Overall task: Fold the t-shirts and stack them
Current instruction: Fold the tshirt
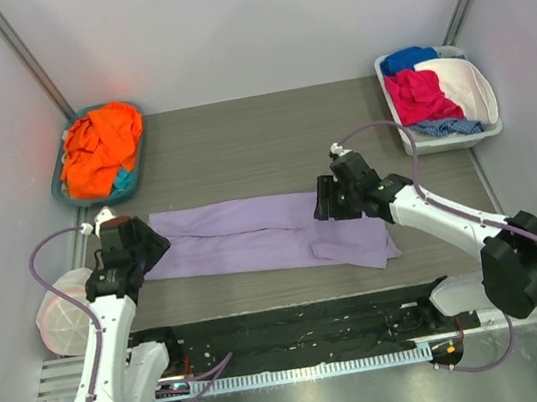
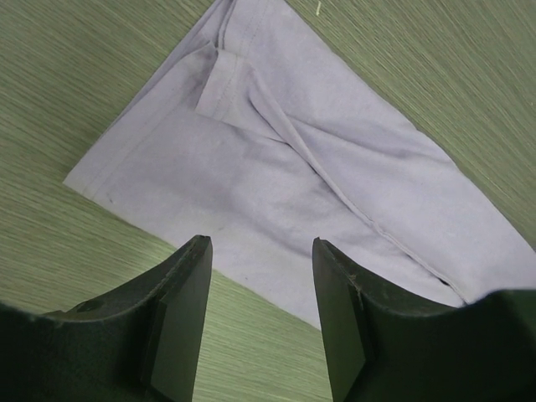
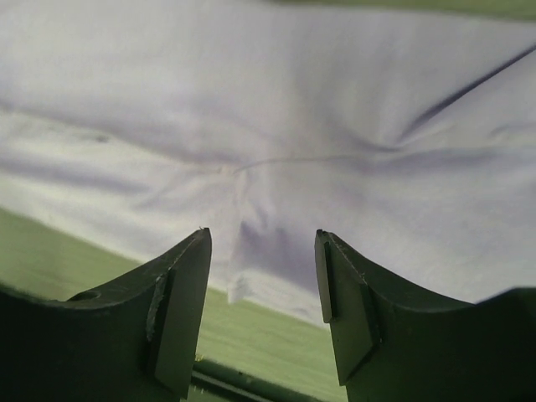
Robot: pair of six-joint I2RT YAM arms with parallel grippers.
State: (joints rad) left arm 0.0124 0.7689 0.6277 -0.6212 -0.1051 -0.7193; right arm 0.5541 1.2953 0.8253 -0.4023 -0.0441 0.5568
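Note:
A lavender t-shirt [image 1: 263, 234] lies folded into a long strip across the middle of the table. It also shows in the left wrist view [image 2: 318, 159] and the right wrist view [image 3: 276, 109]. My left gripper [image 1: 150, 249] is open and empty, just above the strip's left end; nothing lies between the fingers [image 2: 261, 251]. My right gripper [image 1: 327, 202] is open and empty above the strip's right part, over a sleeve fold [image 3: 261, 243]. An orange t-shirt [image 1: 99, 145] and a teal one [image 1: 122, 182] lie in the grey basket [image 1: 64, 196] at the back left.
A white bin [image 1: 447, 142] at the back right holds blue, pink and white cloth. A round white pouch with a pink rim [image 1: 64, 318] sits at the left edge beside my left arm. A black strip [image 1: 298, 333] runs along the table's near edge.

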